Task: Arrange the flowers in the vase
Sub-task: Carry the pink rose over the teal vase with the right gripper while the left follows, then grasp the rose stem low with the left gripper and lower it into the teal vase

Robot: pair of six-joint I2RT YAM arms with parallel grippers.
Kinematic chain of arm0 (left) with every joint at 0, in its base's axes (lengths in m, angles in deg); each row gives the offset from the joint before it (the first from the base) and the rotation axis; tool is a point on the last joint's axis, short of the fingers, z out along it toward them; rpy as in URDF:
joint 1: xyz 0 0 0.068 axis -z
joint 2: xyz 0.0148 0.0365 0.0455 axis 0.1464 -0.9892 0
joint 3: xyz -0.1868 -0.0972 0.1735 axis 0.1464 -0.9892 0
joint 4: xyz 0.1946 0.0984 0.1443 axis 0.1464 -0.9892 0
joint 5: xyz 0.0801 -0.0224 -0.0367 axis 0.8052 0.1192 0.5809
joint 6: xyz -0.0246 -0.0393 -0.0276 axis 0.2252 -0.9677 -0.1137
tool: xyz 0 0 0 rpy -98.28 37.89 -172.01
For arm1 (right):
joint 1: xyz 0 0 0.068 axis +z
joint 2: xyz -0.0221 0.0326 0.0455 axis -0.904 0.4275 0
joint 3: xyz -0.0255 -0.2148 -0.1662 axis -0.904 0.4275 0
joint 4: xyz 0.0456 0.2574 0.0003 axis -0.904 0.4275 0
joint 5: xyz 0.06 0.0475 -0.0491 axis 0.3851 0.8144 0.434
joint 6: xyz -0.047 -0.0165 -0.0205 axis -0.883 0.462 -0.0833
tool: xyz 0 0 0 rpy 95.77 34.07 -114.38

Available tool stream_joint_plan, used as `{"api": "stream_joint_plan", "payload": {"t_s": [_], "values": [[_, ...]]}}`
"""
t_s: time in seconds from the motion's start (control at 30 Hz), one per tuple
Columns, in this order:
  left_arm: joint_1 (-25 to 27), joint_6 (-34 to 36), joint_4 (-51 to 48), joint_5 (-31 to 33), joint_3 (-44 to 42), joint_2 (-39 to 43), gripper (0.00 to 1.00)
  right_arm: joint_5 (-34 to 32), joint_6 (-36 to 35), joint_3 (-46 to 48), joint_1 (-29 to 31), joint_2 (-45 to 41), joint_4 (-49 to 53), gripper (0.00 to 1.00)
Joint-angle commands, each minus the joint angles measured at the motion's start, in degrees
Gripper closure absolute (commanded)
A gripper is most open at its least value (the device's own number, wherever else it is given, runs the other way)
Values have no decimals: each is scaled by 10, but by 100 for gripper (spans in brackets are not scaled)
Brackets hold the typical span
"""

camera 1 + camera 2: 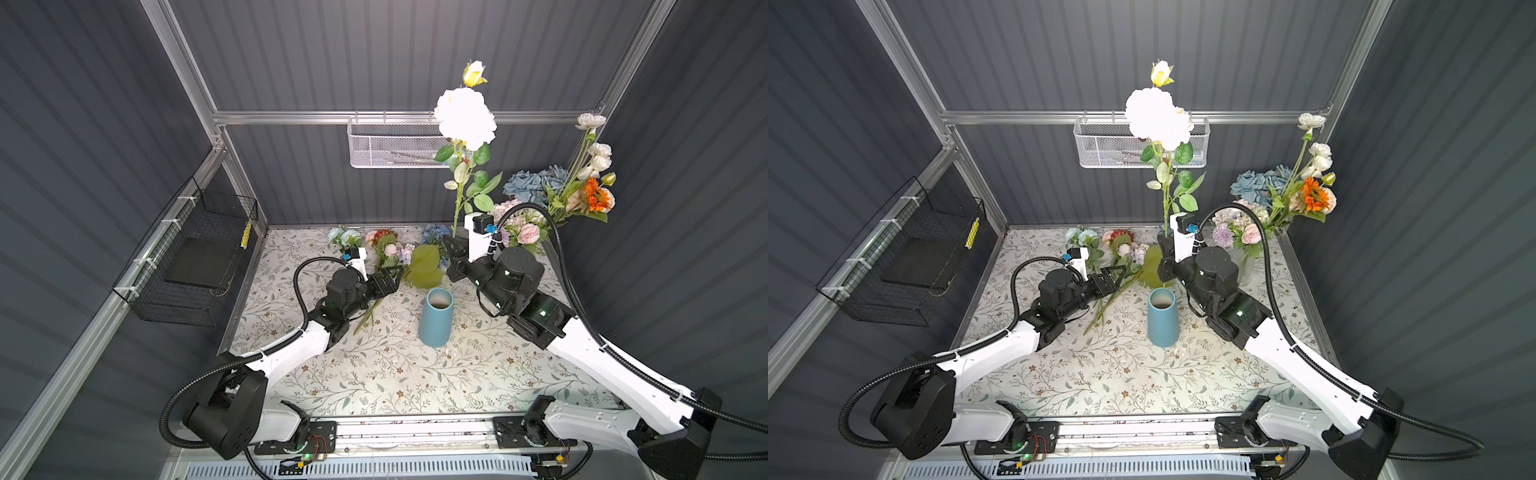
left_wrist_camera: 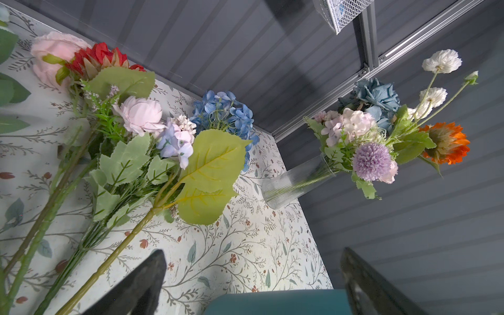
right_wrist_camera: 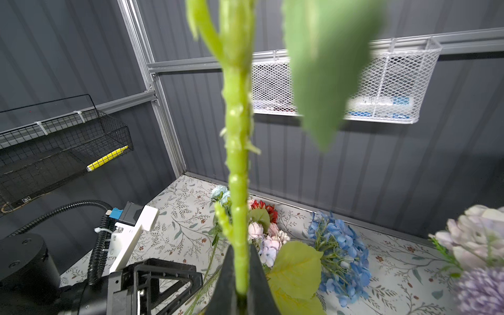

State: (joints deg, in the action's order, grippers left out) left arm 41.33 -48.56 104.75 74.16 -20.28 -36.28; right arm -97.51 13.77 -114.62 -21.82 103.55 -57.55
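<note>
The right gripper stood clamped on the green stem of a tall white flower, held upright just behind the blue vase. The left gripper, jaws wide apart, hovered over the other flowers lying at the back of the patterned table.

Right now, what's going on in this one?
The right gripper is shut on the green stem of a tall white-blossomed spray, holding it upright near the mouth of the blue cylindrical vase, which looks empty. The left gripper is open, low beside the mixed flowers lying on the floral-patterned table. A clear ribbed glass vase in the back corner holds a bouquet.
</note>
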Motion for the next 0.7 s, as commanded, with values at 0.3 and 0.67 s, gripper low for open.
{"api": "stream_joint_plan", "payload": {"t_s": [0.3, 0.67], "values": [[7, 81, -28, -45, 28, 43, 1, 31, -18, 208, 2, -20, -218, 100], [100, 200, -79, -63, 108, 47, 5, 24, -5, 274, 3, -45, -204, 98]]}}
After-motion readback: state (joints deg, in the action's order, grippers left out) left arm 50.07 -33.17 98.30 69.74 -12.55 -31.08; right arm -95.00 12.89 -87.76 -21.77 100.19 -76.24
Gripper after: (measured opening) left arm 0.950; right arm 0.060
